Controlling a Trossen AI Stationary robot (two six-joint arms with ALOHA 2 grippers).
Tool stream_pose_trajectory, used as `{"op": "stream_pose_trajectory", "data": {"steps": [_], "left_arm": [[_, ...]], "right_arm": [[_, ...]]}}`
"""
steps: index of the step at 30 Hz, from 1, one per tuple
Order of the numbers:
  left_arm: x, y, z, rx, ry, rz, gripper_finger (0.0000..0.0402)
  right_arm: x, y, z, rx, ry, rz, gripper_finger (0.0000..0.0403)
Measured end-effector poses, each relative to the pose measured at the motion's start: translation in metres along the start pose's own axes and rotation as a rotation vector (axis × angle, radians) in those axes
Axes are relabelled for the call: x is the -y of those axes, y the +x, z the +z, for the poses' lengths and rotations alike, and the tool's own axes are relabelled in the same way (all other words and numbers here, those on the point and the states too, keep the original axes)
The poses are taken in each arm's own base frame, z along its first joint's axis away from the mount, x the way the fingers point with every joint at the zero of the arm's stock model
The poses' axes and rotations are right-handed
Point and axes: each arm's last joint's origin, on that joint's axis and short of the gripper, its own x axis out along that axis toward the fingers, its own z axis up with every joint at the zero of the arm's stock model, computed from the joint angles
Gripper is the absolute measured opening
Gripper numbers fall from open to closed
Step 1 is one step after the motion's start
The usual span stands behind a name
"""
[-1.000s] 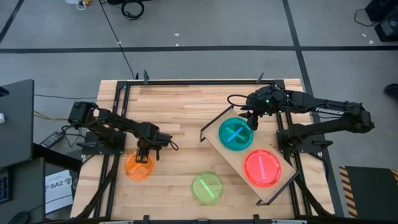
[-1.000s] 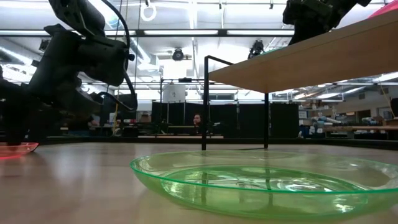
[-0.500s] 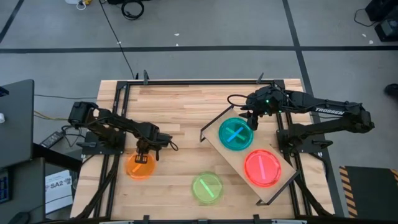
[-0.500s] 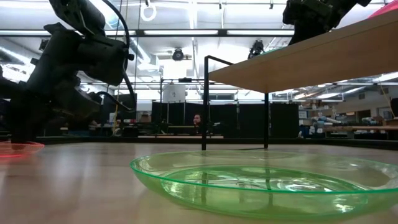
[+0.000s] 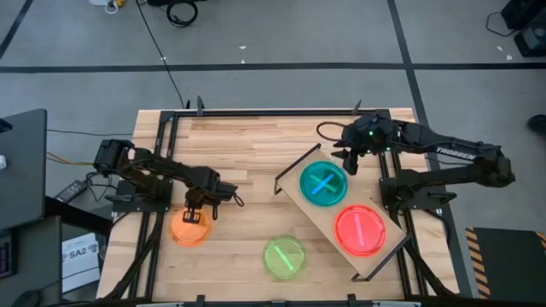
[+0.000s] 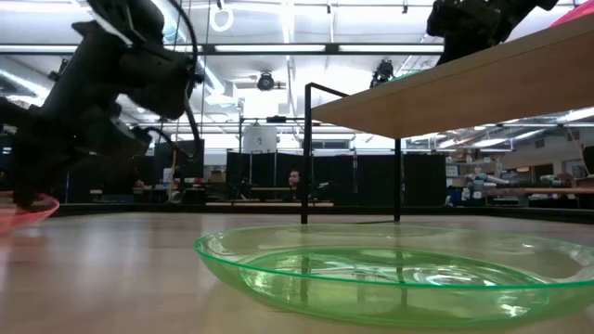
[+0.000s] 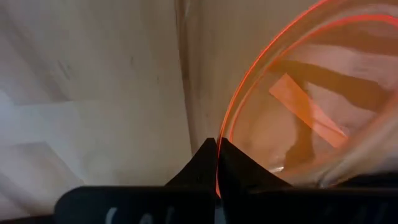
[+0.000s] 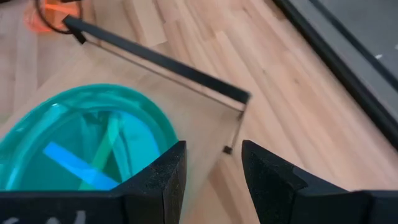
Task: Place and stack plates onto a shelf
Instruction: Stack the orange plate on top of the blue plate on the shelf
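The shelf (image 5: pixel 341 217) carries a blue plate (image 5: pixel 323 183) with a green one under it, and a pink plate (image 5: pixel 359 229). A green plate (image 5: pixel 283 257) lies on the table (image 5: pixel 247 145). The left hand (image 5: pixel 194 213) pinches the rim of the translucent orange plate (image 5: pixel 188 228), tilted at the table's left. The right hand (image 5: pixel 348 159) is spread, just beside the blue plate.

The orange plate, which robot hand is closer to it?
The left gripper: it is shut on the rim of the orange plate. The right gripper is far across the table, open above the shelf.
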Motion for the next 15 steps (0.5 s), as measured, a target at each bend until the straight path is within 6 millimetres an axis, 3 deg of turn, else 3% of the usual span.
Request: {"op": "stream_pose_trajectory", "data": {"steps": [8, 15], "left_arm": [[0.004, -0.041, 0.012, 0.071, 0.082, 0.001, 0.0006], [0.008, -0.086, 0.018, 0.155, 0.151, 0.010, 0.0006]], "right_arm": [[0.021, -0.006, 0.000, 0.022, -0.004, -0.080, 0.0161], [0.035, -0.008, 0.000, 0.030, -0.013, -0.046, 0.0161]]}}
